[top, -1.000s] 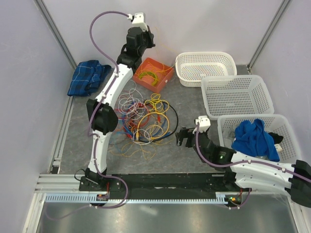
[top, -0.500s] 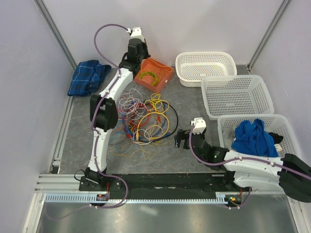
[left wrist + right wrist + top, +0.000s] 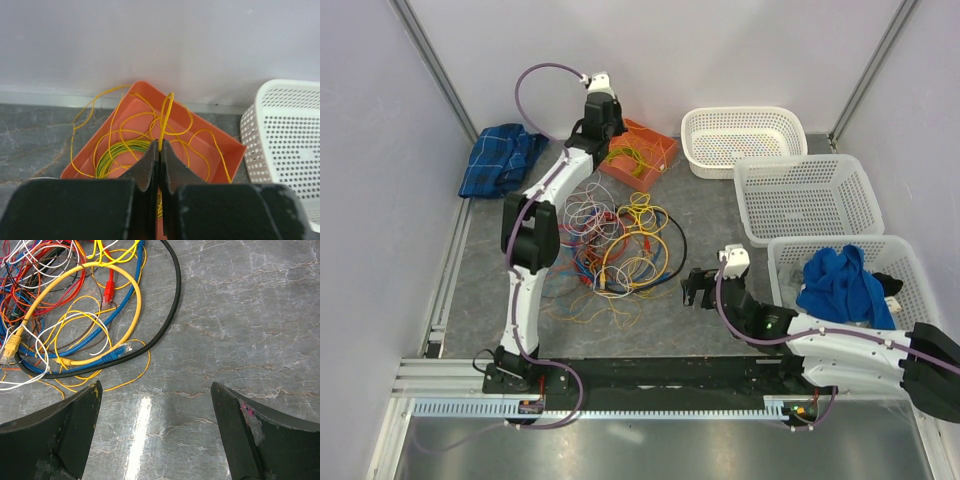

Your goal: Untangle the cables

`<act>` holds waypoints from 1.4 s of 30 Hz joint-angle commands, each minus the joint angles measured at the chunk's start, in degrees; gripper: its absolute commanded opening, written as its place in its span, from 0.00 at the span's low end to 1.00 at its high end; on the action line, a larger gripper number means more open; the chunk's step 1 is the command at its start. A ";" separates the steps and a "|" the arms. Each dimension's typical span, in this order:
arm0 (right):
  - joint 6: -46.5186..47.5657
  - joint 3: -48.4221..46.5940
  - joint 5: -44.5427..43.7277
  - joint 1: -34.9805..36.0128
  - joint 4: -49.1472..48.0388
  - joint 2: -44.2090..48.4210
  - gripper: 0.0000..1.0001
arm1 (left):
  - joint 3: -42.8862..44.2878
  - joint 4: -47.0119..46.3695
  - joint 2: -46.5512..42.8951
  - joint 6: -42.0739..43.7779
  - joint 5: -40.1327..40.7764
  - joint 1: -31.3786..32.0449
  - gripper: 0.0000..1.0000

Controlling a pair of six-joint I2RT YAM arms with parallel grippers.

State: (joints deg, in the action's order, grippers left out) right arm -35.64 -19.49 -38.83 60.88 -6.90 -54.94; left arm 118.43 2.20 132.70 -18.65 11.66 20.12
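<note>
1. overhead, a tangled heap of cables [image 3: 620,245] in yellow, orange, red, blue, white and black lies on the grey counter [image 3: 720,210], a little left of its middle.
2. the left gripper [image 3: 160,151] reaches to the far edge, over an orange tray [image 3: 222,145]. its jaws are pressed together, pinching a thin yellow cable [image 3: 165,117] that loops up above the tips.
3. more thin yellow cable and a green-and-yellow coil [image 3: 117,152] lie inside that tray.
4. the right gripper [image 3: 155,392] hangs low over bare counter just right of the heap, jaws spread wide, holding nothing.
5. three white baskets [image 3: 805,195] line the right edge; the nearest holds a bright blue cloth [image 3: 840,285]. a dark blue cloth [image 3: 500,158] sits in the far left corner.
</note>
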 commanded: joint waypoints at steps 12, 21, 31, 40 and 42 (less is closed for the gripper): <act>-1.19 1.91 -0.63 -0.15 -0.40 5.54 0.98 | 5.41 -3.43 -12.47 1.96 1.96 2.47 0.02; -1.71 3.05 -0.81 -0.24 0.21 7.48 0.98 | 4.27 -2.55 -13.35 2.22 2.66 3.08 0.02; -1.54 3.84 -2.48 -0.24 0.83 8.27 0.98 | 7.42 -2.55 -5.80 3.71 5.13 3.00 0.02; -0.75 2.70 -2.48 -0.24 -1.01 2.83 0.98 | 4.27 -2.98 -3.94 1.17 5.39 2.56 0.02; -0.75 2.61 -2.31 -0.41 -1.19 2.21 0.98 | 3.04 -3.34 -3.95 0.82 5.39 2.47 0.02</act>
State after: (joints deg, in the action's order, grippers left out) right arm -36.62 -15.97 -40.47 60.88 -5.80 -51.62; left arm 122.43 1.32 129.82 -17.08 15.33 22.90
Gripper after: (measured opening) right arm 0.979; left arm 0.031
